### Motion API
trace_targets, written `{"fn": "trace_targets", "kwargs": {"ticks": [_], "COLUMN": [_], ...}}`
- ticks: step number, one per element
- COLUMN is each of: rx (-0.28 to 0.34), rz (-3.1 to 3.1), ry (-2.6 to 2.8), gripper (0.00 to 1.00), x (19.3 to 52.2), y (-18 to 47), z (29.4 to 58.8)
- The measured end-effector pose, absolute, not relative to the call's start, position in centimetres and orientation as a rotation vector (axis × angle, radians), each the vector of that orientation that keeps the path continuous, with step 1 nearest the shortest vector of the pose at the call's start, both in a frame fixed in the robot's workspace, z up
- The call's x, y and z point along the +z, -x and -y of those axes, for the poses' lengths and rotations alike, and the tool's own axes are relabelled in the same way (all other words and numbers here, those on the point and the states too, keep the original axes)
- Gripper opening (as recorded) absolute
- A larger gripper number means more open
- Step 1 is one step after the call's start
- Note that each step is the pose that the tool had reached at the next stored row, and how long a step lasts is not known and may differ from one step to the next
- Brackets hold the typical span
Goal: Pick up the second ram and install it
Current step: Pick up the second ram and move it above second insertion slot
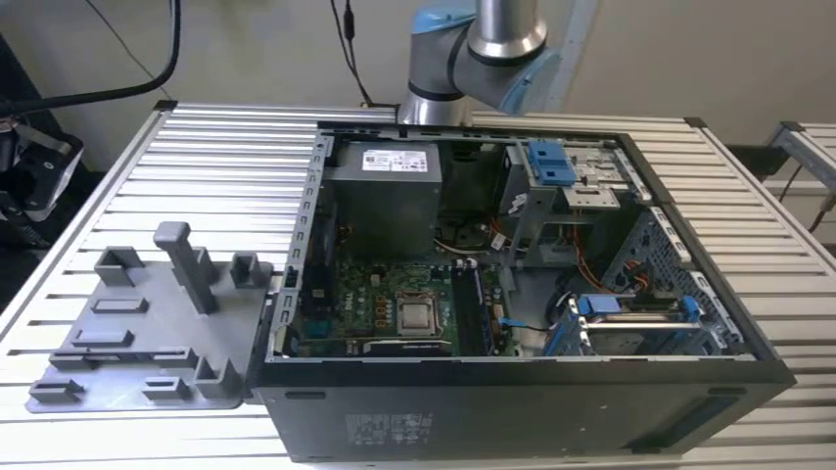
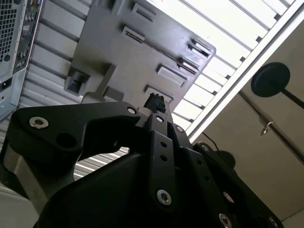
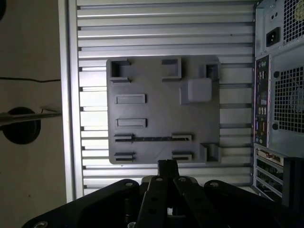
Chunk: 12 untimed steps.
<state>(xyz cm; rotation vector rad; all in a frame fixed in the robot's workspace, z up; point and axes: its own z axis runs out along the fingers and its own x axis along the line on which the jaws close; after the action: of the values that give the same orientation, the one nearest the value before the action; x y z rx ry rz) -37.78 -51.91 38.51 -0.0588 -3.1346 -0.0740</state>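
While the claw (image 3: 167, 165) hangs clenched and empty, second ram (image 3: 153, 138) — slim dark bar, edge-on in tray (image 3: 159, 110).

slatted metal table (image 1: 209, 147) | on it: grey tray (image 1: 117, 362), open computer case (image 1: 523, 416) | tray just beside case

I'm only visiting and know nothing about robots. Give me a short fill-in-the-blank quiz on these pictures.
1. The second ram lies in the grey tray, which rests on the slatted ___.
2. The tray sits on the exterior view's ___ of the computer case.
3. The gripper hangs over the tray, holding ___.
Missing words: table; left; nothing.
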Motion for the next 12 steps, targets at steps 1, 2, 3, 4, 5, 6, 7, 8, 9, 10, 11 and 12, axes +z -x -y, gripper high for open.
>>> {"fn": "trace_targets", "kwargs": {"ticks": [1, 2, 3, 4, 5, 6, 7, 8, 9, 10, 11, 12], "rx": [-0.074, -0.074, -0.074, -0.074, -0.074, -0.074, -0.074, -0.074, -0.074, -0.074, -0.074, -0.074], "rz": [3.135, 3.135, 3.135, 3.135, 3.135, 3.135, 3.135, 3.135, 3.135, 3.135, 3.135, 3.135], "ry": [0.059, 0.059, 0.059, 0.059, 0.059, 0.059, 0.059, 0.059, 0.059, 0.059, 0.056, 0.049], "gripper": [0.11, 0.11, 0.11, 0.11, 0.11, 0.11, 0.11, 0.11, 0.11, 0.11, 0.11, 0.11], "x": [38.51, 38.51, 38.51, 38.51, 38.51, 38.51, 38.51, 38.51, 38.51, 38.51, 38.51, 38.51], "y": [37.78, 37.79, 37.78, 37.78, 37.78, 37.78, 37.78, 37.78, 37.78, 37.78, 37.78, 37.78], "z": [51.91, 51.92, 51.92, 51.92, 51.92, 51.92, 51.92, 51.92, 51.92, 51.92, 51.92, 51.92]}}
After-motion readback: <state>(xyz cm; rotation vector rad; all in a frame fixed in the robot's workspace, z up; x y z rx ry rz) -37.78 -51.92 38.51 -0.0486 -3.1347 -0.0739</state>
